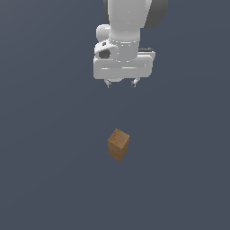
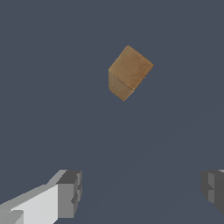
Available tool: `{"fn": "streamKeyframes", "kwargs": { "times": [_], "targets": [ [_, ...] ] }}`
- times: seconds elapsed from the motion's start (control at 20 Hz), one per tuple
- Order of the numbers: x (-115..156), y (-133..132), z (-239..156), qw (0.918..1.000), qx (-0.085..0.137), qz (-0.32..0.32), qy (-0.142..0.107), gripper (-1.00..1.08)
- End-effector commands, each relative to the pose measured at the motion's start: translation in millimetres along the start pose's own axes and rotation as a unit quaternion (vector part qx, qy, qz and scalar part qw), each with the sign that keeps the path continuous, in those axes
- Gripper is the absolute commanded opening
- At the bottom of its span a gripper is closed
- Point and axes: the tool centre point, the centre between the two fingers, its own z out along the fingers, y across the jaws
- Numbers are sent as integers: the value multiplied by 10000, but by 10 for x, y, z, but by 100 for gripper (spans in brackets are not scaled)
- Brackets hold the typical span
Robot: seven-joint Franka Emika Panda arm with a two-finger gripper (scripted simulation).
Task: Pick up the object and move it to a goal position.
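Brown, wood-like, the block [image 1: 118, 144] stands just below the middle of the exterior frame on the grey tabletop [image 1: 45, 179]. My claw [image 1: 121, 83] hangs well above it near the top of the frame, spread wide and holding nothing. That gap is the whole matter: the block lies almost straight beneath me, a touch toward the frame's left. In the wrist view it sits turned cornerwise to the line between my fingers [image 2: 69, 194], so I judge a wrist turn should come with the descent.
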Motion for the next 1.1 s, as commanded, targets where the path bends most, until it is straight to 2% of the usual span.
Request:
{"fn": "streamKeyframes", "kwargs": {
  "times": [0.0,0.65,1.05],
  "targets": [
    [0,0,0,10000,0,0,0,100],
    [-67,-166,97,9998,116,-37,-139,100],
    [91,-135,175,9994,147,284,-145,100]
  ]
}}
